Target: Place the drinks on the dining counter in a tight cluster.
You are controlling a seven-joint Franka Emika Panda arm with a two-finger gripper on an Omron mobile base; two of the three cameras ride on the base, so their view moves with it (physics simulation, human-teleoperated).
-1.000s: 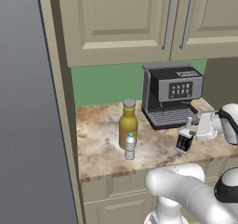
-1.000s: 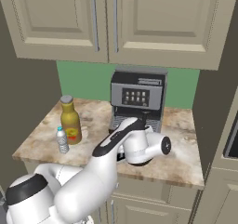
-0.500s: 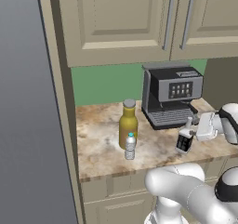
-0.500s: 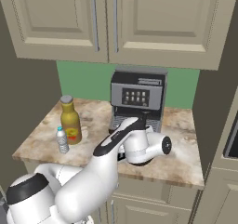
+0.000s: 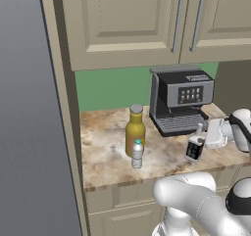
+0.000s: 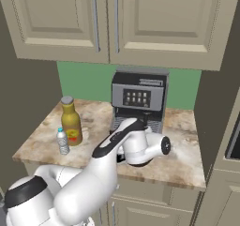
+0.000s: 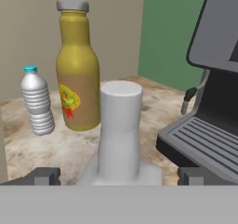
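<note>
Three drinks stand on a short marbled counter [image 5: 108,152]. The small dark white-labelled bottle [image 5: 194,148] is nearest my hand; its white cap and neck [image 7: 120,125] rise between my fingertips [image 7: 44,175]. My gripper [image 7: 120,175] is open, one jaw on each side of that neck, and neither touches it. My gripper [image 5: 202,134] comes at the bottle from the right. The large amber bottle [image 5: 135,132] [image 6: 71,122] [image 7: 78,79] and the small water bottle [image 5: 137,154] [image 6: 62,140] [image 7: 37,102] stand together further left. The dining counter is out of view.
A black and silver coffee machine [image 5: 181,100] [image 6: 139,96] [image 7: 209,102] stands just behind the small bottle, its drip tray close to my hand. Beige wall cabinets [image 5: 147,19] hang low above. A tall grey panel [image 5: 29,107] bounds the counter's left end.
My hand has crept a little to the left, closer around the small dark bottle. The bottles have not moved and the jaws stay wide.
</note>
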